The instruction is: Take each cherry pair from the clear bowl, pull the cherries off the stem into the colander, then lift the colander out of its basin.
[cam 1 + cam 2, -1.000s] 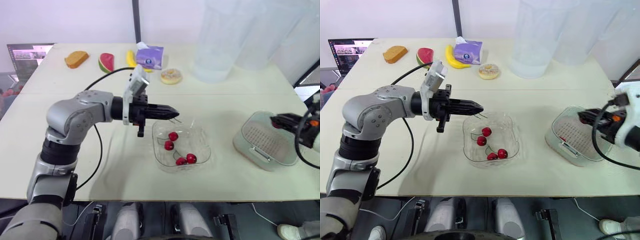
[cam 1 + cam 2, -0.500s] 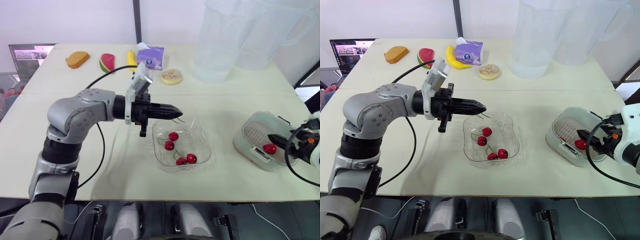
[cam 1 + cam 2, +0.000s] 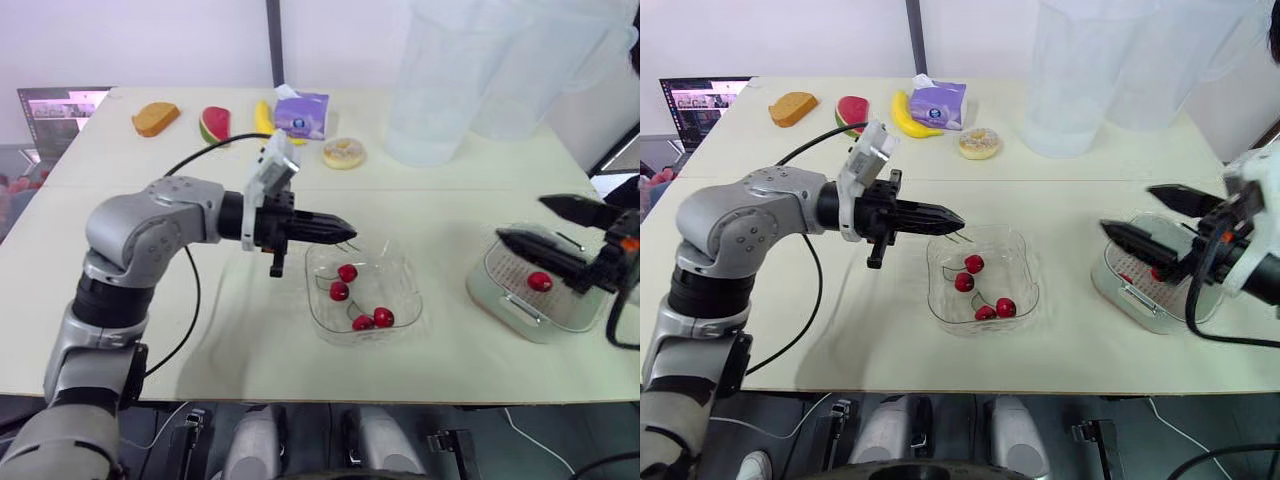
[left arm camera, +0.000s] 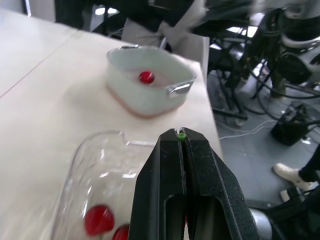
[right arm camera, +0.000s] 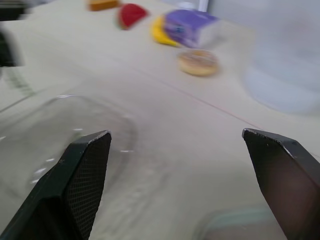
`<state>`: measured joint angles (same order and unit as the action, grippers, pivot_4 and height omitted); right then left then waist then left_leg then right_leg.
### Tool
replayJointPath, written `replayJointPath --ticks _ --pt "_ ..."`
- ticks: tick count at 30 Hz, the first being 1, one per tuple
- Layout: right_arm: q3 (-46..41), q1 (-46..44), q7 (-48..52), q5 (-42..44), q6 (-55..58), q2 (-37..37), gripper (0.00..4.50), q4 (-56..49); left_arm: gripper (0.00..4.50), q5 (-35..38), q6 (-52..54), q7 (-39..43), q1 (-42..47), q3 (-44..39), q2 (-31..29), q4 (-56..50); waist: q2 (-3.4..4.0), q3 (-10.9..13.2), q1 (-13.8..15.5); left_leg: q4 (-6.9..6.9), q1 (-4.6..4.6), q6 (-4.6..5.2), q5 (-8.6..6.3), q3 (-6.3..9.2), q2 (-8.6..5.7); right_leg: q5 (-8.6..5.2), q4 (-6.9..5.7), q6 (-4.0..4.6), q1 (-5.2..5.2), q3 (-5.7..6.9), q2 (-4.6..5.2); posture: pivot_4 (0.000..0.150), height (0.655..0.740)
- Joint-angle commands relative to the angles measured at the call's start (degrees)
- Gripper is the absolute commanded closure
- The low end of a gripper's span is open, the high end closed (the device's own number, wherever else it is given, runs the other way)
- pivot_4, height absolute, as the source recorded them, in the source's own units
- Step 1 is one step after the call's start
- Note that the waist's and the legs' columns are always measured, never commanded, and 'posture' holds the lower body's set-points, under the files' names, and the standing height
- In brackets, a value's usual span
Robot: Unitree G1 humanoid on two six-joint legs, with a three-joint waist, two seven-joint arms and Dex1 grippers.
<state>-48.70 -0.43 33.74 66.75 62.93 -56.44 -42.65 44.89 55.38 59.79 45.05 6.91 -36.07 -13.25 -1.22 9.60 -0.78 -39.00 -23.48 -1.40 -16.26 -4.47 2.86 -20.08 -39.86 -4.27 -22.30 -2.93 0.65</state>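
Observation:
The clear bowl sits mid-table with several red cherries in it. My left gripper hovers at the bowl's far left rim, shut on a green cherry stem that peeks from the fingertips. To the right, the perforated colander rests in its white basin and holds two loose cherries. My right gripper hangs just above the colander, pointing left, fingers spread wide with nothing between them.
Along the table's far side lie a bread piece, a watermelon slice, a banana, a purple tissue pack and a donut. Two tall clear jugs stand back right. A black cable trails from my left arm.
My right gripper went from nearly shut to wide open, left a cherry in the colander, drew back, then came over the colander again. The left gripper stayed put on the stem.

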Motion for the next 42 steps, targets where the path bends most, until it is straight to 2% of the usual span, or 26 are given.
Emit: replayJointPath --ticks 1,6,11,15,19,25,28,34,35,42 --pt "1.4 3.3 2.9 1.1 -4.6 1.6 0.05 -5.2 4.50 0.2 -0.7 0.4 -2.6 -3.9 -3.4 -2.3 -0.01 0.0 0.0 0.00 -0.01 0.00 0.00 0.00 0.00 0.00 0.00 0.00 -0.01 0.00 0.00 0.150 0.7400" --pt "10.5 6.5 3.8 -5.4 -10.9 2.9 0.05 -8.4 4.50 -1.0 -1.2 -2.0 -9.9 -8.3 -8.7 -5.4 -0.02 0.0 -0.3 -0.02 0.02 0.01 -0.01 -0.01 0.01 0.00 -0.01 -0.01 0.00 0.00 0.04 0.150 0.7400" --pt "13.0 7.2 4.8 -8.2 -15.0 3.2 0.05 -7.0 4.50 -0.6 -0.5 -6.0 -14.4 -12.0 -10.0 -6.7 -0.07 0.0 0.1 -0.04 0.01 0.05 -0.03 0.00 0.00 0.00 0.00 0.00 0.02 0.04 0.09 0.150 0.7400" --pt "14.4 6.6 6.0 -7.8 -17.2 3.1 0.05 -6.6 4.50 -9.3 -8.1 -10.4 -21.9 -16.2 -12.6 2.7 -0.04 0.0 -0.4 -0.01 0.05 0.15 -0.09 -0.01 0.01 0.00 0.00 0.00 0.01 0.03 0.10 0.150 0.7400" --pt "16.2 5.9 6.2 -8.4 -18.5 2.7 0.05 -5.9 4.50 -16.6 -14.1 -17.0 -23.8 -17.2 -11.4 11.8 -0.07 0.0 -0.2 0.02 0.09 0.35 -0.20 0.02 0.08 0.01 -0.07 0.03 0.00 0.06 0.05 0.150 0.7400" --pt "18.1 4.1 5.8 -8.7 -19.1 1.9 0.05 -4.5 4.50 -23.2 -21.6 -20.2 -26.9 -15.7 -9.2 17.9 -0.10 0.0 0.1 -0.05 0.02 0.61 -0.35 -0.10 -0.04 0.02 0.01 0.00 0.02 0.12 0.35 0.150 0.7400" --pt "18.7 3.5 5.7 -9.0 -19.1 1.8 0.00 -4.0 3.54 -24.2 -23.8 -19.5 -25.9 -16.2 -8.7 20.8 -0.10 0.0 0.1 -0.06 0.02 0.59 -0.34 -0.09 -0.02 0.02 -0.01 0.00 0.01 0.16 0.36 0.150 0.7400" --pt "18.7 3.5 5.5 -9.4 -19.1 2.0 0.00 -3.2 0.44 -20.5 -22.9 -13.5 -23.1 -17.5 -9.6 20.2 -0.10 0.0 0.0 -0.06 0.02 0.59 -0.34 -0.09 -0.02 0.02 -0.03 0.00 0.01 0.17 0.36 0.150 0.7400" --pt "18.8 3.5 5.4 -9.5 -19.2 2.1 0.00 -3.1 0.03 -19.8 -22.1 -12.3 -22.4 -17.3 -10.0 19.6 -0.10 0.0 0.0 -0.06 0.02 0.59 -0.34 -0.09 -0.02 0.02 -0.03 0.00 0.01 0.17 0.36 0.150 0.7400" --pt "16.6 5.3 5.8 -9.8 -18.9 2.1 0.00 -2.4 0.03 -12.2 -16.9 -1.0 -18.2 -17.6 -14.4 11.0 -0.10 0.0 -0.1 -0.06 0.02 0.58 -0.33 -0.09 -0.02 0.02 -0.04 0.00 0.01 0.17 0.33 0.150 0.7400"
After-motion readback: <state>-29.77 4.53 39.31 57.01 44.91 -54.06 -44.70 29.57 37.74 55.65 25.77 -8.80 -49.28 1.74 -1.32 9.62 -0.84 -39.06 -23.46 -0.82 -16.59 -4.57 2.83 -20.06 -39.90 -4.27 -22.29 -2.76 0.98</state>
